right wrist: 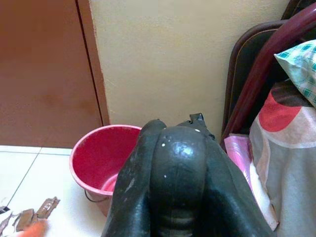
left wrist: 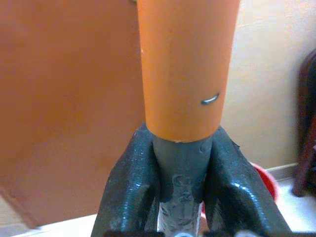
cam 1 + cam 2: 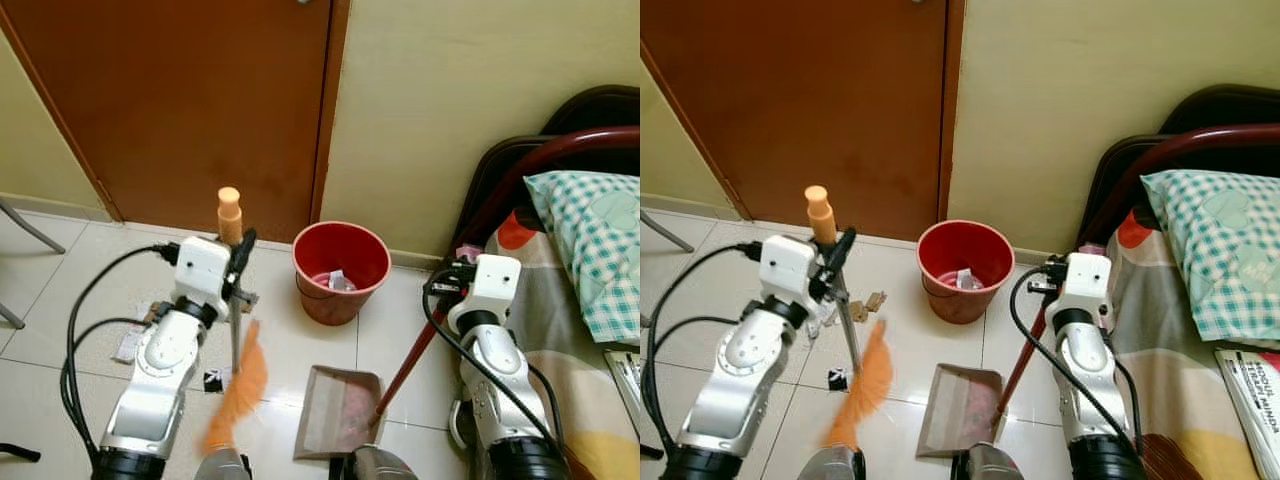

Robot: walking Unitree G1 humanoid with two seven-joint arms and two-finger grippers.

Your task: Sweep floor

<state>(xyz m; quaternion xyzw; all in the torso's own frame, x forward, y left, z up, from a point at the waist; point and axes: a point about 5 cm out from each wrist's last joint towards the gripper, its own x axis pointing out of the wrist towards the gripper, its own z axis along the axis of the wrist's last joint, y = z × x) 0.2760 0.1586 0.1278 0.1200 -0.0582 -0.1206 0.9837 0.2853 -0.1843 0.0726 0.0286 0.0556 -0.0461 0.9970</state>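
Note:
My left gripper is shut on the grey shaft of a broom, just under its orange cap. The orange bristles hang over the white tiles, tilted away from a brown dustpan lying flat on the floor. My right gripper is shut on the dustpan's long dark red handle, which slants up from the pan. Paper scraps and a small black bit lie on the tiles to the left of the broom. A red bucket with some scraps inside stands by the wall.
A brown door and a cream wall close off the back. On the right is a bed with a checked pillow and a dark red frame. A chair leg shows at far left.

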